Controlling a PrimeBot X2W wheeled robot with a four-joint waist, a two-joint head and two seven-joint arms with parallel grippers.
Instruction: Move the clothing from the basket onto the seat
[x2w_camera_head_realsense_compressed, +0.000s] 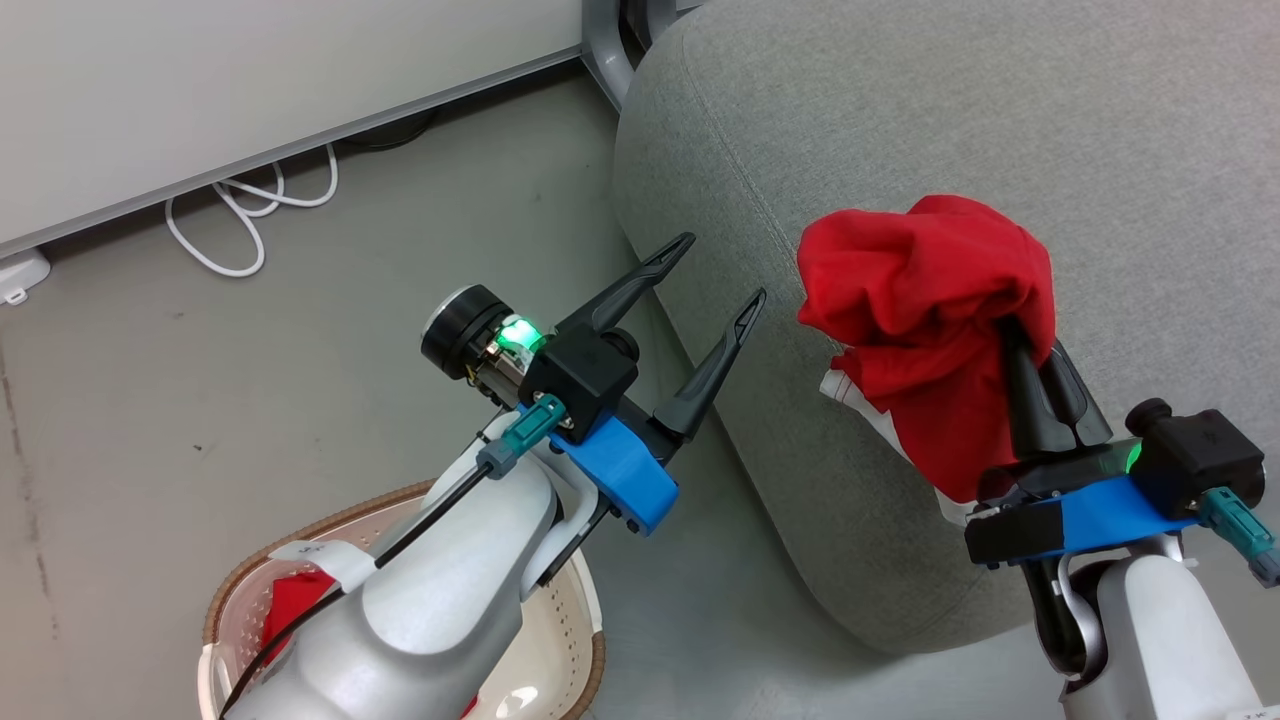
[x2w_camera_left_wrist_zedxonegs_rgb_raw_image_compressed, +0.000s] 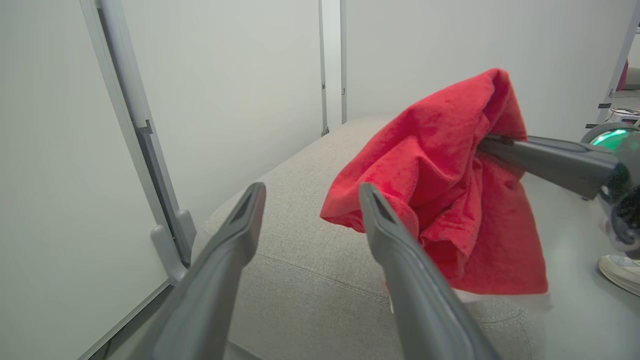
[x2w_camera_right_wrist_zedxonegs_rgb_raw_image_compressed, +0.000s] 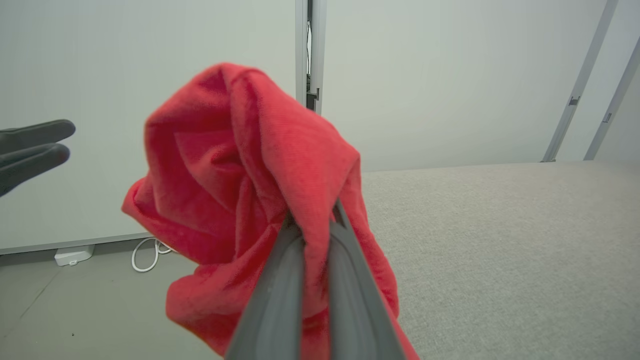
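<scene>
A bunched piece of red clothing (x2w_camera_head_realsense_compressed: 925, 300) hangs over the left part of the grey seat (x2w_camera_head_realsense_compressed: 1000, 120), pinched in my right gripper (x2w_camera_head_realsense_compressed: 1012, 328), which is shut on it. White fabric shows at its lower edge. The same clothing (x2w_camera_right_wrist_zedxonegs_rgb_raw_image_compressed: 240, 170) drapes over the right gripper (x2w_camera_right_wrist_zedxonegs_rgb_raw_image_compressed: 312, 220) in the right wrist view, above the seat (x2w_camera_right_wrist_zedxonegs_rgb_raw_image_compressed: 500, 240). My left gripper (x2w_camera_head_realsense_compressed: 722, 268) stands open and empty with its fingertips just past the seat's left edge, above the seat. The left wrist view has the left gripper (x2w_camera_left_wrist_zedxonegs_rgb_raw_image_compressed: 312, 197) facing the clothing (x2w_camera_left_wrist_zedxonegs_rgb_raw_image_compressed: 450, 175). The basket (x2w_camera_head_realsense_compressed: 240, 590) sits low left, mostly hidden by my left arm, with red clothing (x2w_camera_head_realsense_compressed: 295, 605) inside.
A white wall panel (x2w_camera_head_realsense_compressed: 250, 80) runs along the back, with a looped white cable (x2w_camera_head_realsense_compressed: 250, 215) on the grey floor below it. A metal frame post (x2w_camera_left_wrist_zedxonegs_rgb_raw_image_compressed: 165, 220) stands near the seat's corner. A shoe (x2w_camera_left_wrist_zedxonegs_rgb_raw_image_compressed: 620, 272) rests on the floor at the left wrist view's right edge.
</scene>
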